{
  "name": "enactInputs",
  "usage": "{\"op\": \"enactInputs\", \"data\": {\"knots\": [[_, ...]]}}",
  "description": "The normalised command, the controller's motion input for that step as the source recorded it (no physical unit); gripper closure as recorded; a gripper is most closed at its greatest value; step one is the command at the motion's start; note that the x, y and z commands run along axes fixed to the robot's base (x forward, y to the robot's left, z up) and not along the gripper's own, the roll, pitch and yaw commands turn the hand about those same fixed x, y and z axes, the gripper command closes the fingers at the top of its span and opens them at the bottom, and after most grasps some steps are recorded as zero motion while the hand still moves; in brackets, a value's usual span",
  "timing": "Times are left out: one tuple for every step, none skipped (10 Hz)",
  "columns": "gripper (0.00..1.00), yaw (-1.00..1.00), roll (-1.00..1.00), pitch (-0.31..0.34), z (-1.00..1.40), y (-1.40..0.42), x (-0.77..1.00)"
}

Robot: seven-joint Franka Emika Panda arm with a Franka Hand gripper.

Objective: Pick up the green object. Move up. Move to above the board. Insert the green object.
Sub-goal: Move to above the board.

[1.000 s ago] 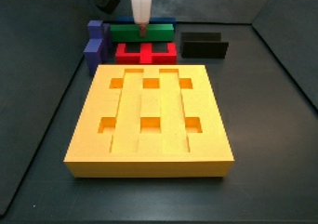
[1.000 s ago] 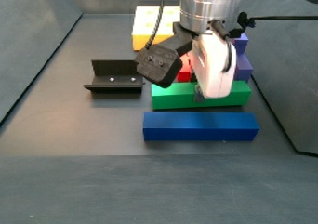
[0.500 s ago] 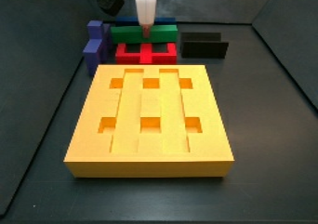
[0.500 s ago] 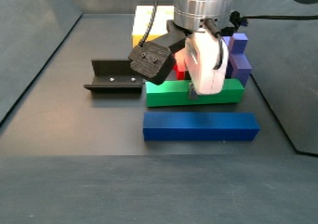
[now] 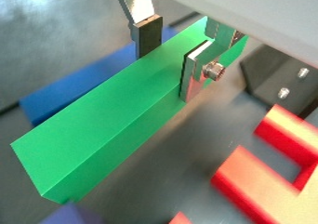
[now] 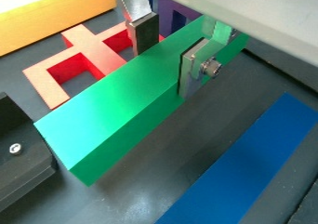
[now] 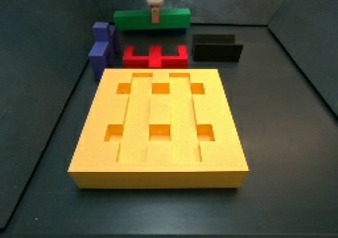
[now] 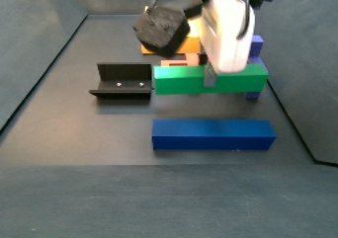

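The green object (image 7: 137, 18) is a long plain green bar, held crosswise and lifted off the floor behind the red block. My gripper (image 7: 156, 15) is shut on it near its middle. In both wrist views the silver fingers press its two long sides, and the gripper (image 5: 174, 56) (image 6: 168, 53) straddles the bar (image 5: 106, 130) (image 6: 118, 121). In a side view the bar (image 8: 179, 79) hangs level above the floor under the gripper (image 8: 214, 79). The board (image 7: 138, 155), a big yellow-orange slab with six square holes, lies in front; a corner shows in a wrist view (image 6: 50, 14).
A red notched block (image 7: 156, 56) (image 6: 77, 62) (image 5: 280, 163) lies between bar and board. A blue bar (image 8: 211, 133) (image 6: 248, 167) lies on the floor. A purple block (image 7: 101, 42) stands by the red one. The fixture (image 7: 218, 49) (image 8: 122, 81) stands nearby.
My gripper has risen with the green bar in it. The bar was on the floor beside the red block and now hangs above it.
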Motion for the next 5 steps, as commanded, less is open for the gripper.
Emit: {"op": "enactInputs", "data": {"knots": [[1.00,0.01,0.00,0.014,1.40,0.00,-0.01],[1.00,0.00,0.01,0.047,1.40,0.00,-0.04],[1.00,0.00,0.02,0.023,1.40,0.00,0.00],[1.00,0.01,0.01,0.063,1.40,0.00,0.01],[1.00,0.00,0.00,0.080,1.40,0.00,0.00]]}}
